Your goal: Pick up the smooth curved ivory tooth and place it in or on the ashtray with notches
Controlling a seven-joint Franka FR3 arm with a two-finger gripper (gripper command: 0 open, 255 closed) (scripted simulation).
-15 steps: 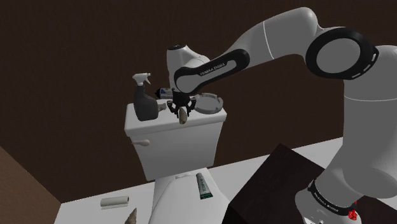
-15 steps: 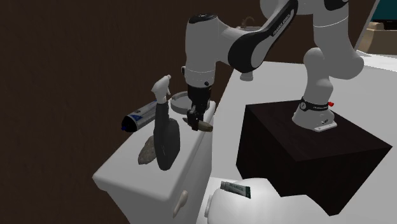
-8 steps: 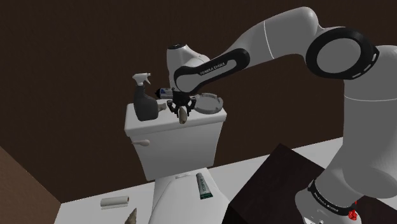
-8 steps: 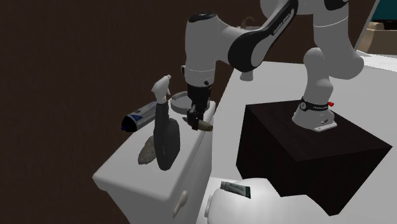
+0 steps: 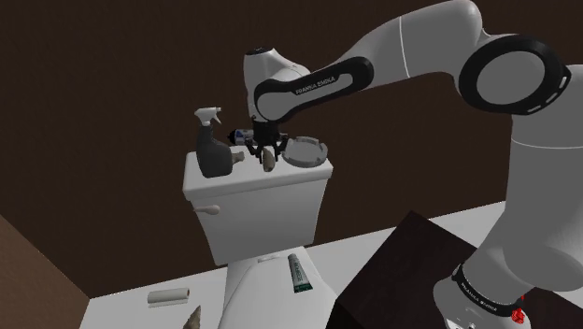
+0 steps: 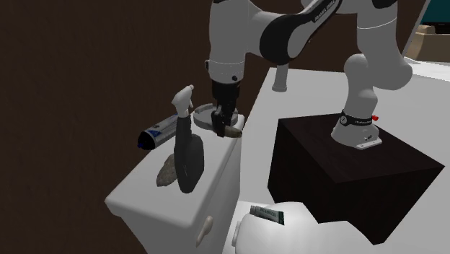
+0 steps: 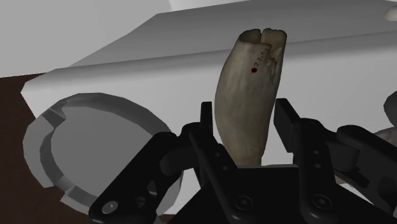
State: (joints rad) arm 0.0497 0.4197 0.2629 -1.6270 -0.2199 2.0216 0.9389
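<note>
Tooth (image 7: 249, 95), clasped by claw (image 7: 245, 119), pointing straight out, blunt end foremost

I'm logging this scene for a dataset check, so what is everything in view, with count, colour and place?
toilet tank: one, white, below the gripper
ashtray: one, grey, on the tank lid beside the tooth
tooth: one, beige, clasped above the tank
spray bottle: one, black with white trigger, upright on the tank
can: one, dark with blue end, lying behind the spray bottle
stone: one, grey, on the tank by the spray bottle
tube: one, green and white, lying below the tank's front
roll: one, white, on the pale floor
stand: one, dark box, under the arm
arm: one, white with dark joints
gripper: one, black, shut on the tooth
</note>
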